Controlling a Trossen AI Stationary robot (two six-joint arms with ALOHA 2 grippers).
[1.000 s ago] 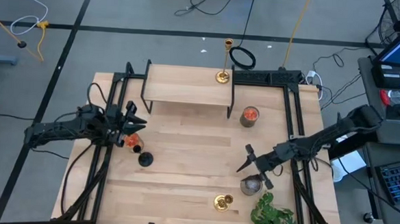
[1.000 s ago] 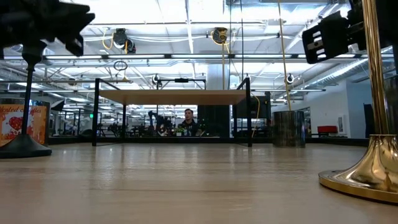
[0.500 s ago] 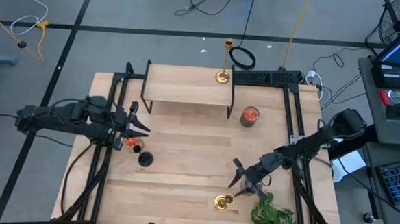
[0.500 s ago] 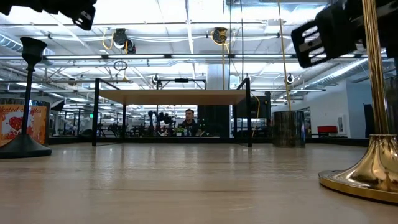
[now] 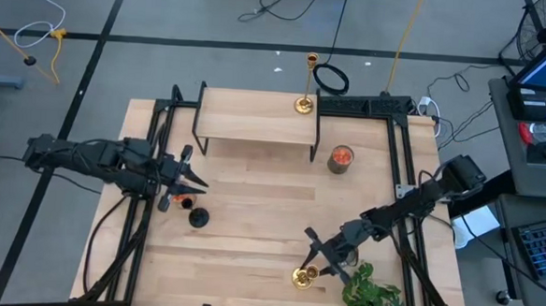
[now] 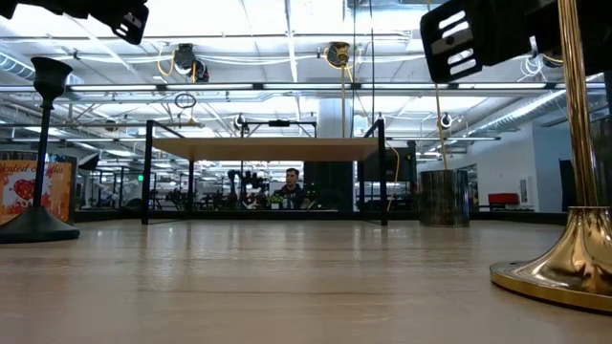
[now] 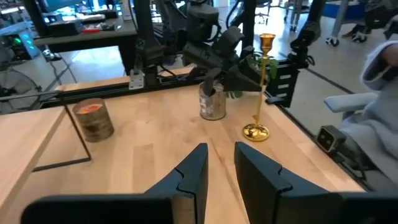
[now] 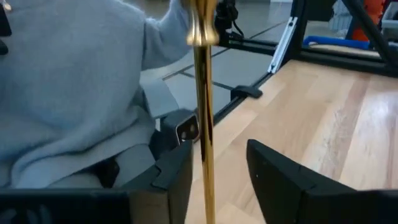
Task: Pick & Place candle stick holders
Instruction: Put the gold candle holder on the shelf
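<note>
A gold candlestick (image 5: 304, 276) stands on its round base near the table's near edge. Its stem (image 8: 202, 118) rises between the open fingers of my right gripper (image 5: 313, 255), close to one finger; I cannot tell whether they touch. It also shows in the low view (image 6: 574, 143). A black candlestick (image 5: 198, 217) stands on its base at the left, also in the low view (image 6: 40, 143). My left gripper (image 5: 193, 178) is open and empty above and just beyond it. A second gold candlestick (image 5: 305, 103) stands on the raised shelf's far right corner.
A raised wooden shelf (image 5: 256, 119) on black legs stands at the table's far side. A red-filled jar (image 5: 341, 158) stands right of centre, another (image 5: 179, 201) by the black candlestick. A grey jar (image 7: 212, 104) and a plant (image 5: 373, 299) are beside my right arm.
My right gripper has gone toward the table's near edge and leftward, up to the near gold candlestick, whose stem now stands between its fingers. My left gripper has swung a little toward the table's near edge; the black candlestick stays standing where it was.
</note>
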